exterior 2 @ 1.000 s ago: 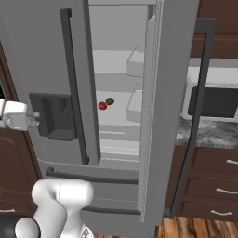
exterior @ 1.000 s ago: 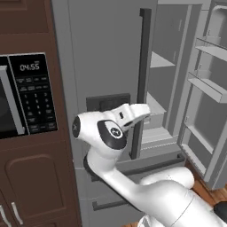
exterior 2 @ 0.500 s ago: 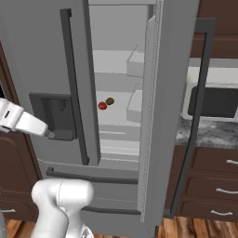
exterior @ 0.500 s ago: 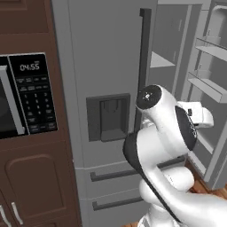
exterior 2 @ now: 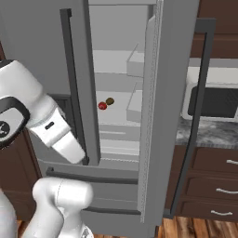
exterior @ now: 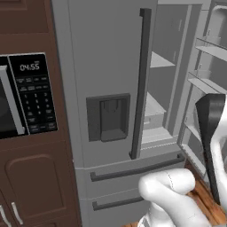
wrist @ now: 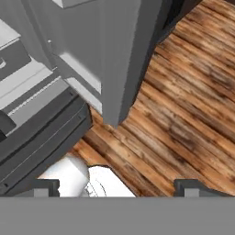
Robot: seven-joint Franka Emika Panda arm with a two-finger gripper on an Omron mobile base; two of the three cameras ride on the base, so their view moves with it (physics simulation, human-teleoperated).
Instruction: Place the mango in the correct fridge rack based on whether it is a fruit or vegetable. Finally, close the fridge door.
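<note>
Mango sits on a fridge shelf beside a darker item, gripper spread wide and empty, aimed floorward; the risk now is the swinging arm clipping the open fridge door.

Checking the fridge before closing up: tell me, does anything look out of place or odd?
Nothing looks spilled or damaged. The mango sits on a fridge shelf beside a small dark item. The fridge door hangs wide open.

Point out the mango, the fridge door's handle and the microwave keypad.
mango (exterior 2: 102, 106), right base view, its red side.
fridge door handle (exterior 2: 197, 111), right base view, mid-bar.
microwave keypad (exterior: 34, 106), left base view, button panel.
</note>
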